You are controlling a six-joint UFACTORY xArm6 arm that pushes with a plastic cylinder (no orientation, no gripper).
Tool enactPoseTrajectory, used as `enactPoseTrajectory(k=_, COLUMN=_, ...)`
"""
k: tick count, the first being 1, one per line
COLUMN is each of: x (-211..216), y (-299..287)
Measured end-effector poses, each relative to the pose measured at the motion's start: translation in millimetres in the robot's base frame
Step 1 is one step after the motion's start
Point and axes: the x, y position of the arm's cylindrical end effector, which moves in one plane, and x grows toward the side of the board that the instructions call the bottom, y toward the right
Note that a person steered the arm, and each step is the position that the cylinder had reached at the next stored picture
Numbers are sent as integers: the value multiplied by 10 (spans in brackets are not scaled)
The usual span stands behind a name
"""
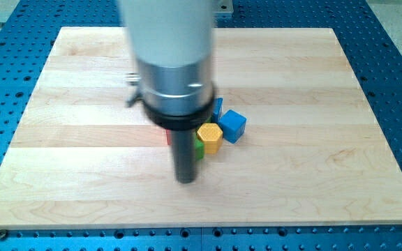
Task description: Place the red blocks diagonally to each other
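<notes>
No brand, label or writing can be read anywhere. This arm has no jaws: it ends in a dark rod, and my tip (185,180) rests on the wooden tabletop (82,139), holding nothing. Taking the yellow hexagonal block (209,137) as landmark: my tip is just below and left of it; a green block (199,148) touches its lower left; a blue cube (233,125) sits just right; another blue block (218,108) peeks above. A sliver of red block (168,137) shows left, mostly hidden by the rod.
</notes>
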Motion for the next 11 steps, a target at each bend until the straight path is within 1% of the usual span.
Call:
enactPoseTrajectory(k=1, x=-224, y=-120)
enactPoseTrajectory(k=2, x=-416, y=-387)
enactPoseTrajectory(k=3, x=-305, y=-933)
enactPoseTrajectory(k=4, x=-618, y=-650)
enactPoseTrajectory(k=5, x=-844, y=-266)
enactPoseTrajectory(k=6, x=-1326, y=-765)
enactPoseTrajectory(k=7, x=-1569, y=-1294)
enactPoseTrajectory(k=8, x=-1466, y=-1161)
enactPoseTrajectory(k=9, x=-1605, y=-518)
enactPoseTrajectory(k=10, x=-1861, y=0)
enactPoseTrajectory(k=11, x=-1665, y=234)
